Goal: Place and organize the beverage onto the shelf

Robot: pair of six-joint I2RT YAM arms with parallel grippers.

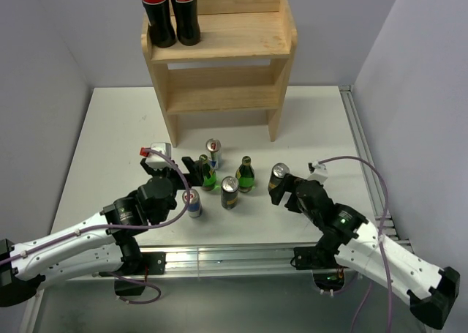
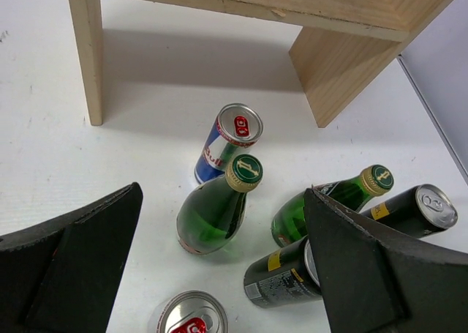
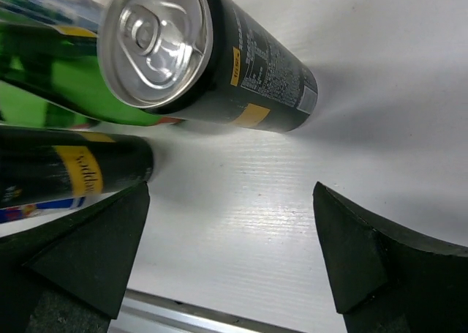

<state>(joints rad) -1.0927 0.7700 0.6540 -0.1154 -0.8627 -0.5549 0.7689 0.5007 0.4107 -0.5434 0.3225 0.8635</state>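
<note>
- Shelf [image 1: 219, 55]: stands upright at the far middle of the table [image 1: 110, 143]. Two tiers. Its long axis runs left to right and its open front faces the arms.
- Cola bottles [image 1: 156, 15], [image 1: 187, 12]: two, upright, side by side on the left end of the top tier. Their tops are cut off by the picture edge.
- Bottom tier: nothing seen on it.
- Blue cans [image 1: 213, 155], [image 1: 192, 203]: two, upright on the table in front of the shelf. One is farthest back in the cluster and the other nearest the arms.
- Green bottles [image 1: 208, 175], [image 1: 245, 176]: two, upright with necks up, between the blue cans. They stand apart from each other.
- Black cans [image 1: 229, 194], [image 1: 277, 183]: two, upright. One is near the middle of the cluster, just in front of the green bottles. The other stands apart at the right end.
- Every drink has its long axis vertical; none lies down.
- Left claw [image 1: 175, 169]: jaws spread wide, holding nothing, well above the table at the left of the cluster. The left green bottle is just beside its right finger. In the wrist view the bottle shows in the gap ahead of the fingers, and no touch can be seen.
- Right claw [image 3: 230, 194]: jaws spread wide, holding nothing, low and aimed at the right black can. The can stands just beyond the fingertips with bare table between them.
</note>
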